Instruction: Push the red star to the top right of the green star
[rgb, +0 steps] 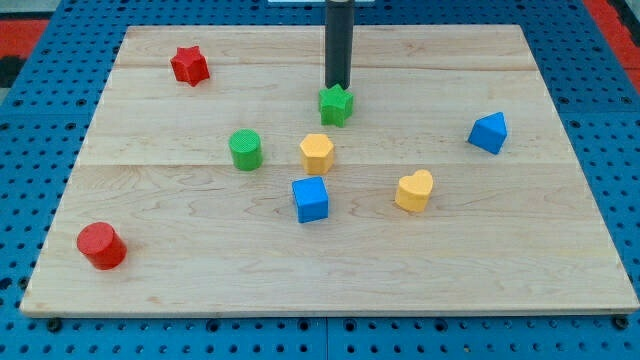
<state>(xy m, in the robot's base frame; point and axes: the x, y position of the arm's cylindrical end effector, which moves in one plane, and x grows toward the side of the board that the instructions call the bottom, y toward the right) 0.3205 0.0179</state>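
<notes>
The red star lies near the board's top left. The green star lies near the top middle of the board. My tip stands at the green star's upper edge, touching or almost touching it. The dark rod rises straight up from there to the view's top. The red star is far to the left of my tip and a little above it.
A green cylinder, a yellow hexagon block and a blue cube lie below the green star. A yellow heart and a blue block lie to the right. A red cylinder sits at the wooden board's bottom left.
</notes>
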